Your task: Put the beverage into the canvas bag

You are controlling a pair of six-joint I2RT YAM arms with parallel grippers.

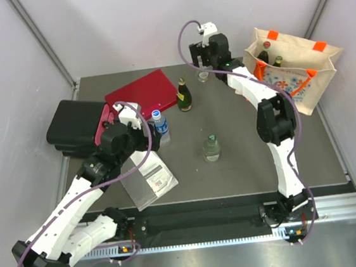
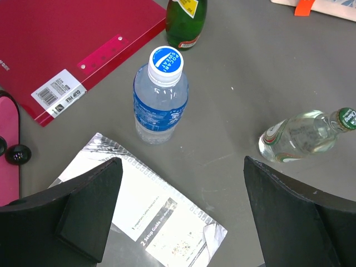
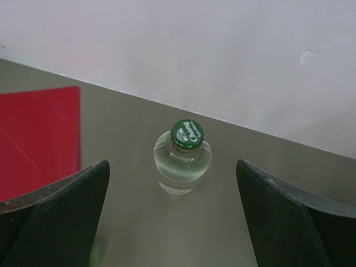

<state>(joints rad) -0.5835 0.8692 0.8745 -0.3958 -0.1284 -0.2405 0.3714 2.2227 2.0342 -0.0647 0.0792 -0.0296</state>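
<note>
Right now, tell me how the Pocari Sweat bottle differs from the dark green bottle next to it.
The Pocari Sweat bottle is clear with a blue label; the dark green bottle carries a yellow label. The Pocari Sweat bottle ends in a wide white-and-blue cap; the dark green bottle tapers to a narrow neck. Both stand upright beside the red folder.

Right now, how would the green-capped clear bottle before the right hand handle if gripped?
The bottle looks like glass: probably stiff and slippery. Upright and narrow, it could tip if a finger of the open right hand nudges it; on its side it might roll.
</note>
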